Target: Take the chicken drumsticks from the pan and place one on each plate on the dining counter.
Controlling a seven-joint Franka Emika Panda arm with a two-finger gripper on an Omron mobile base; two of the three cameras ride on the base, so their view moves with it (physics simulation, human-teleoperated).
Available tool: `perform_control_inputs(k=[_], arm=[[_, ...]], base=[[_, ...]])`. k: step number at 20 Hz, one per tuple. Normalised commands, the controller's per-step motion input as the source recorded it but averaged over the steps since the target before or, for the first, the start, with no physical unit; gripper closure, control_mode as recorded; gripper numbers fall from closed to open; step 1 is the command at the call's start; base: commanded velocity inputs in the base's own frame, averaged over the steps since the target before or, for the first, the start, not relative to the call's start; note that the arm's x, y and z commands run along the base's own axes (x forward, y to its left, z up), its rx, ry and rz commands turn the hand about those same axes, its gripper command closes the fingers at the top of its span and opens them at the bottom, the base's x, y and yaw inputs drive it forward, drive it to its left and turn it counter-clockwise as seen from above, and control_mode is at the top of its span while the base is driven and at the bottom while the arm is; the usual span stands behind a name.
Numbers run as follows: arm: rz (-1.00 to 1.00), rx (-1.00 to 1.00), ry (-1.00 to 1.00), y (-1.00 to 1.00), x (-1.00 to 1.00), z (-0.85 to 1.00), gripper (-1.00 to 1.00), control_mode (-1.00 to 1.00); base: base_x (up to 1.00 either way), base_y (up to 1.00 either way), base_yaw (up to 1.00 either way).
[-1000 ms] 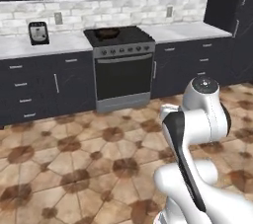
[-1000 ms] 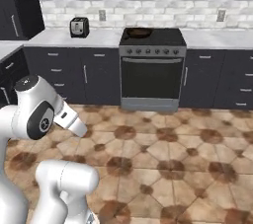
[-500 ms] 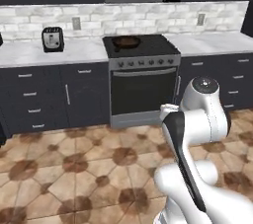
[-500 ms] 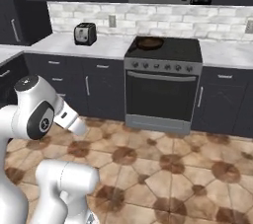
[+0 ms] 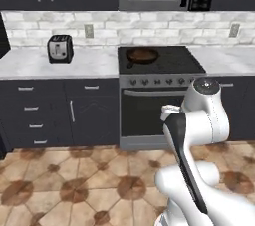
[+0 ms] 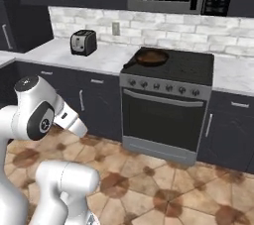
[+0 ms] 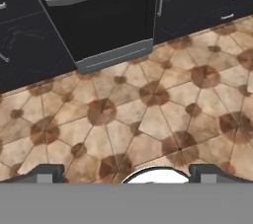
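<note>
1. The pan sits on the back-left burner of the stove, handle pointing left toward the counter with the toaster. It also shows from the right side. There's something orange-brown inside, presumably the chicken drumsticks, but it's too small to make out separate pieces.
2. Handling guess: drumsticks should be light, lumpy, a bit greasy and slippery, so I'd pinch across the fat meaty end rather than the thin bone end. The skillet looks heavy enough to stay put.
3. The fingers are spread as wide as they go, nothing between them, touching nothing. They point at the tiled floor in front of the oven door, well away from the pan.
</note>
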Motion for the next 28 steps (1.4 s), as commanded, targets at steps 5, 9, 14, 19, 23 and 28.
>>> perform_control_inputs(k=[5, 9, 14, 19, 23, 28], arm=[[0.0, 0.0, 0.0, 0.0, 0.0, 0.0, -1.0, 1.0], [0.0, 0.0, 0.0, 0.0, 0.0, 0.0, -1.0, 1.0], [0.0, 0.0, 0.0, 0.0, 0.0, 0.0, -1.0, 1.0], [0.0, 0.0, 0.0, 0.0, 0.0, 0.0, -1.0, 1.0], [0.0, 0.0, 0.0, 0.0, 0.0, 0.0, -1.0, 1.0], [0.0, 0.0, 0.0, 0.0, 0.0, 0.0, -1.0, 1.0]], base=[[1.0, -0.56, 0.21], [1.0, -0.53, 0.17], [1.0, -0.53, 0.07], [1.0, -0.31, 0.0], [0.98, -0.1, -0.01], [0.91, -0.11, -0.02]])
